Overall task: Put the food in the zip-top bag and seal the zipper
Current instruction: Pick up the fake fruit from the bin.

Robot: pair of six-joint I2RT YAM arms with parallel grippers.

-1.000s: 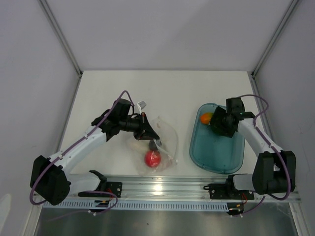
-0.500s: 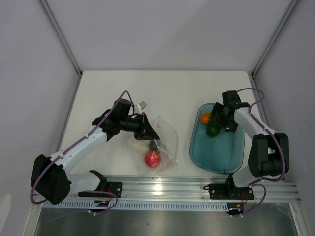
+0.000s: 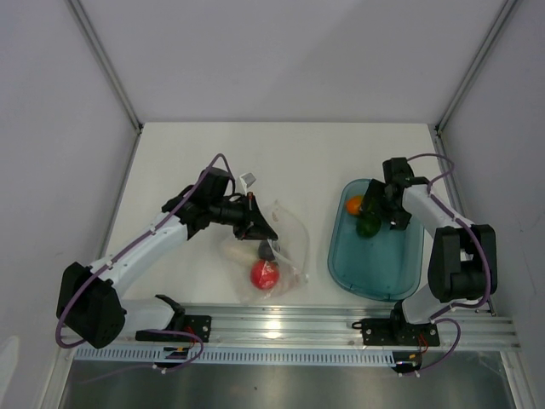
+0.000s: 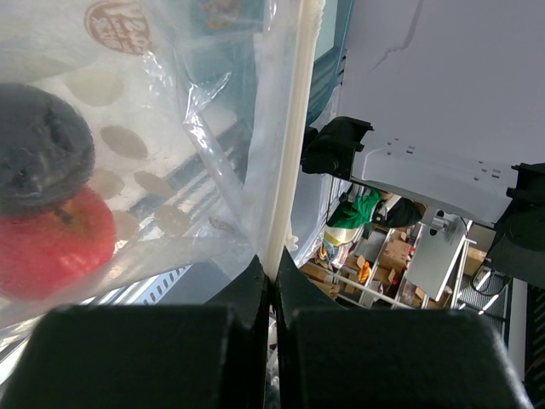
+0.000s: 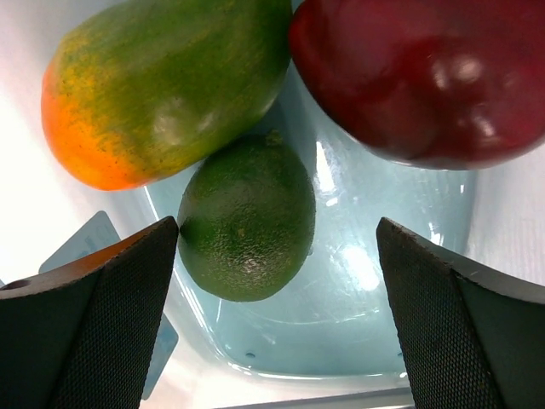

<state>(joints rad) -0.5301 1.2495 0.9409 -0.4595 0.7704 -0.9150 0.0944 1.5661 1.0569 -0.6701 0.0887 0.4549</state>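
Observation:
The clear zip-top bag lies on the table and holds a red apple and a dark purple piece. Both also show through the plastic in the left wrist view, the apple under the purple piece. My left gripper is shut on the bag's mouth edge, pinching the zipper. My right gripper hangs open over the far end of the teal tray. A green round piece lies between its fingers, nearer the left one. An orange-green piece and a dark red piece lie just beyond.
A whitish piece lies by the bag's left side. A small white camera sits on the left gripper. The aluminium rail runs along the near edge, and grey walls close in the table on three sides.
My right arm has shifted toward the tray's far end and its jaws have spread wider. The green piece now shows below it. The left gripper and the bag have stayed put.

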